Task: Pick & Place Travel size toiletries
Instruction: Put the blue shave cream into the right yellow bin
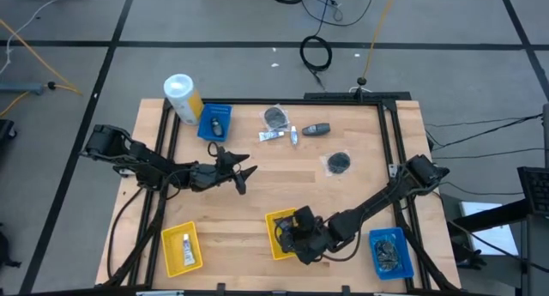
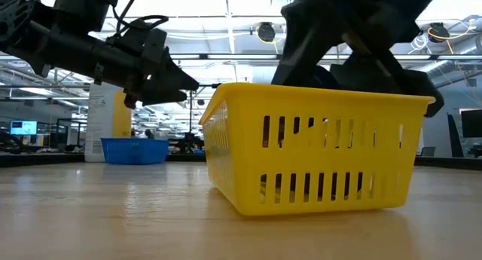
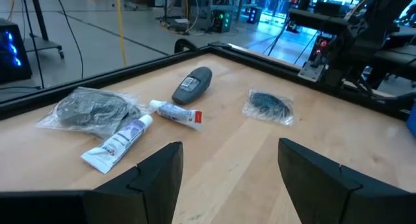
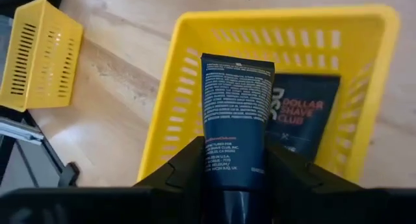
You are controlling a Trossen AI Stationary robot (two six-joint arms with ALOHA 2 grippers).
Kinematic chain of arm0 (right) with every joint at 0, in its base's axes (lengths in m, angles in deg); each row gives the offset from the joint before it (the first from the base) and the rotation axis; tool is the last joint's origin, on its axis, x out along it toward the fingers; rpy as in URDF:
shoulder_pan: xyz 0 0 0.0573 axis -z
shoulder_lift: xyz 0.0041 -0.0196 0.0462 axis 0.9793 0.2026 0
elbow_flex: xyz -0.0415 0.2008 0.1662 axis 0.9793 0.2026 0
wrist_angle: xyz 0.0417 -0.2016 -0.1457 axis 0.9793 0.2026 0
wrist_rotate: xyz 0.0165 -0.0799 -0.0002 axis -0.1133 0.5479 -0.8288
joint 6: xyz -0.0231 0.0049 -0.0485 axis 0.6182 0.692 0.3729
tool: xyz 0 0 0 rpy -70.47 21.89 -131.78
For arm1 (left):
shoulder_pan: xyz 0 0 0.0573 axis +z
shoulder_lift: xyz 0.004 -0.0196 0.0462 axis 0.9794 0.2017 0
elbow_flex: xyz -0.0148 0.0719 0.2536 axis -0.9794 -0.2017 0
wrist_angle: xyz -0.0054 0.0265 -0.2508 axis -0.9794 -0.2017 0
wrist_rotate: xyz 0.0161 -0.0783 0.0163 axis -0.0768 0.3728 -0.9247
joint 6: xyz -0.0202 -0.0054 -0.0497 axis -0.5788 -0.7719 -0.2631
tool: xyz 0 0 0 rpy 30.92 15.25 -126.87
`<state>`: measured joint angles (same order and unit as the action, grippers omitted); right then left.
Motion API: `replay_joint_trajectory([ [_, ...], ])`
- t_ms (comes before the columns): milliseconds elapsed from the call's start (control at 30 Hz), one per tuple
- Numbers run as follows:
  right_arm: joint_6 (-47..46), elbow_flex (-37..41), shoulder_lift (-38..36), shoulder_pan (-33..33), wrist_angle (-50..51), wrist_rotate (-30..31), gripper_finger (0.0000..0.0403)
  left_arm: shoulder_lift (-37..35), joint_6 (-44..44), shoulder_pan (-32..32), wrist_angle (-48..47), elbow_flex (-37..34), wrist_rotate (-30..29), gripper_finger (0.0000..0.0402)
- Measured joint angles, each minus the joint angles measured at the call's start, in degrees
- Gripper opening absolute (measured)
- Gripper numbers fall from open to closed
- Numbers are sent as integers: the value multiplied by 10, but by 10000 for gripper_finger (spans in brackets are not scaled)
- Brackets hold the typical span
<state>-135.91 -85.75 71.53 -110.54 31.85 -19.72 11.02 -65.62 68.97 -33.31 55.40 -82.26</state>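
My right gripper [image 1: 298,231] [image 4: 234,185] is over the yellow tray [image 1: 274,238] [image 4: 279,19] near the table's front edge, shut on a dark blue tube [image 4: 235,113]. A second dark tube [image 4: 305,117] lies flat inside that tray. My left gripper [image 1: 242,172] [image 3: 227,178] hovers open at the table's middle, pointing toward loose toiletries on the far side: two clear-wrapped packets [image 3: 91,110] [image 3: 268,106], a white tube [image 3: 120,143], a smaller tube [image 3: 177,112] and a dark bottle [image 3: 192,84], all lying on the wood. My right gripper pinches the dark blue tube near its cap end [image 4: 234,175] between its two fingers. The fingers slant down from the table's right side, and the tube runs on ahead of them. Its flat crimped end [image 4: 237,62] points away over the tray's inside, above the other tube.
Another yellow tray [image 1: 169,251] with a white tube stands at the front left. A blue tray [image 1: 204,124] sits beside a white-and-yellow canister [image 1: 182,97] at the far left. A blue tray [image 1: 375,255] with packets stands at the front right. A black frame [image 1: 384,133] borders the table.
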Motion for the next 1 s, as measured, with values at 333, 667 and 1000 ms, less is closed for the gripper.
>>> replay_joint_trajectory([
  [333, 3, 12, -1, -1, -43, 0, 150, 0, 0, 0, 0, 0, 0, 246],
  [667, -3, 72, 0, 5, -128, -15, 159, 0, 0, 0, 0, 0, 0, 246],
  [1000, 49, 73, -4, 10, -164, -17, 255, 0, -1, 0, 0, 0, 1, 246],
])
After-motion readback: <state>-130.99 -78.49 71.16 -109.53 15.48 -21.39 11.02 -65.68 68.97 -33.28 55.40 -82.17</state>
